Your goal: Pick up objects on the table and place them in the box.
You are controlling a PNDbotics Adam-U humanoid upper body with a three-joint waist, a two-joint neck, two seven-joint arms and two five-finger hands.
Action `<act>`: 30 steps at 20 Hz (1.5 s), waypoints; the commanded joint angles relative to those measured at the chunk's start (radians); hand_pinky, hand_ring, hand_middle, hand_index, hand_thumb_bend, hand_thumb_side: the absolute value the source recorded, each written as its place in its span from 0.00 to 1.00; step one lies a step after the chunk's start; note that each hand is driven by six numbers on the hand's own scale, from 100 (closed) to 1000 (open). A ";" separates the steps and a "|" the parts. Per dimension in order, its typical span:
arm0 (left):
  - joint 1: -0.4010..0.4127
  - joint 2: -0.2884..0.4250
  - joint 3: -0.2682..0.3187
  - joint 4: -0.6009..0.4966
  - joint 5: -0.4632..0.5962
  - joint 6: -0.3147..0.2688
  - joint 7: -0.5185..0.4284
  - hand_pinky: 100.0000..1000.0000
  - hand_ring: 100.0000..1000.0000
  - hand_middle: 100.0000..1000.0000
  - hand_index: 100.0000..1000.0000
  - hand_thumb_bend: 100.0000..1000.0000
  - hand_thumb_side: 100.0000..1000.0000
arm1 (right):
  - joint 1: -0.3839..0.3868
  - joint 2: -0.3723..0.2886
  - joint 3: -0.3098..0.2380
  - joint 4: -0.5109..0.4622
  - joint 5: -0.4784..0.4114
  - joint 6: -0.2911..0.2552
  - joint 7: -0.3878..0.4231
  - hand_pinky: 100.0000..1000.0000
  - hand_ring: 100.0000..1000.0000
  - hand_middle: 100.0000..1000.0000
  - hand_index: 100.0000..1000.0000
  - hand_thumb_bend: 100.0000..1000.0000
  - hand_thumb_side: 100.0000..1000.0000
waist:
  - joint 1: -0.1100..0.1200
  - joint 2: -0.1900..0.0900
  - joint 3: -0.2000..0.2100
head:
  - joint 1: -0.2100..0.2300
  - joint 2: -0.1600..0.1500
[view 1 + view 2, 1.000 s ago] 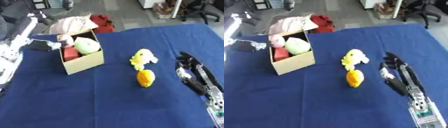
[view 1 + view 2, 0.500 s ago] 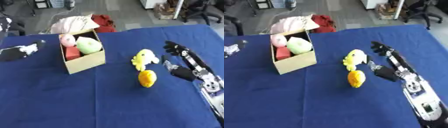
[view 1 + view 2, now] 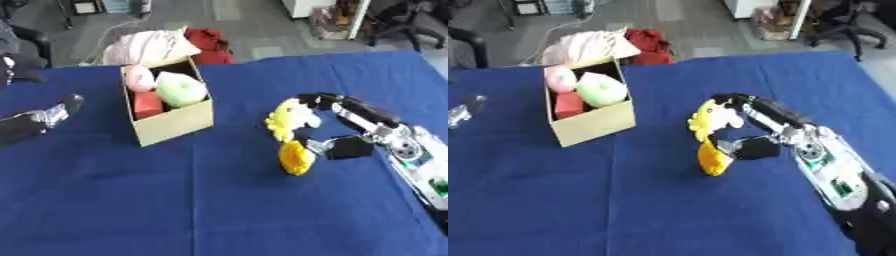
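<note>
An open cardboard box (image 3: 172, 121) stands on the blue table at the left. It holds a pink thing (image 3: 138, 78), a pale green thing (image 3: 181, 89) and a red block (image 3: 146, 104). A yellow duck toy (image 3: 287, 118) sits mid-table, with a yellow-orange fruit-like thing (image 3: 295, 158) just in front of it. My right hand (image 3: 352, 147) reaches in from the right. Its fingers (image 3: 738, 100) stretch over the duck's top and its thumb lies by the fruit; it is open. My left hand (image 3: 39, 122) is raised at the left edge, well clear of the box.
A pink cloth (image 3: 150, 46) and a red cloth (image 3: 207, 38) lie on the floor behind the box, beyond the table's far edge. Office chairs stand at the far right. Bare blue tablecloth (image 3: 175, 200) fills the front.
My right hand has moved left and forward up to the duck and the fruit. My left arm has drawn back from the box to the left edge.
</note>
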 commanded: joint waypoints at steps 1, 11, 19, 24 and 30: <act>0.002 0.010 0.019 -0.024 0.003 0.000 -0.007 0.78 0.60 0.64 0.71 0.62 0.34 | -0.022 -0.049 0.008 0.007 0.021 -0.028 0.051 0.87 0.89 0.89 1.00 0.18 0.53 | -0.015 -0.023 0.001 | -0.001 0.000; 0.014 -0.009 0.026 -0.026 0.004 0.000 -0.020 0.78 0.60 0.64 0.72 0.61 0.34 | -0.021 -0.067 0.009 0.050 0.027 -0.032 0.088 0.87 0.88 0.88 1.00 0.17 0.54 | -0.019 -0.024 0.000 | 0.000 -0.002; 0.016 -0.019 0.029 -0.030 -0.001 0.000 -0.032 0.78 0.61 0.64 0.72 0.61 0.34 | -0.033 -0.025 0.007 0.143 0.067 -0.044 0.065 0.86 0.87 0.86 0.98 0.14 0.53 | -0.015 -0.025 0.003 | 0.000 -0.003; 0.016 -0.024 0.029 -0.029 -0.002 0.002 -0.037 0.78 0.60 0.64 0.72 0.61 0.35 | -0.047 0.001 0.015 0.190 0.087 -0.060 0.063 0.86 0.86 0.85 0.97 0.13 0.53 | -0.016 -0.026 0.004 | -0.002 -0.004; 0.017 -0.034 0.027 -0.028 -0.004 0.003 -0.040 0.78 0.60 0.64 0.72 0.58 0.35 | -0.064 0.041 0.019 0.266 0.133 -0.084 0.056 0.85 0.83 0.82 0.95 0.12 0.53 | -0.017 -0.026 0.005 | -0.007 -0.006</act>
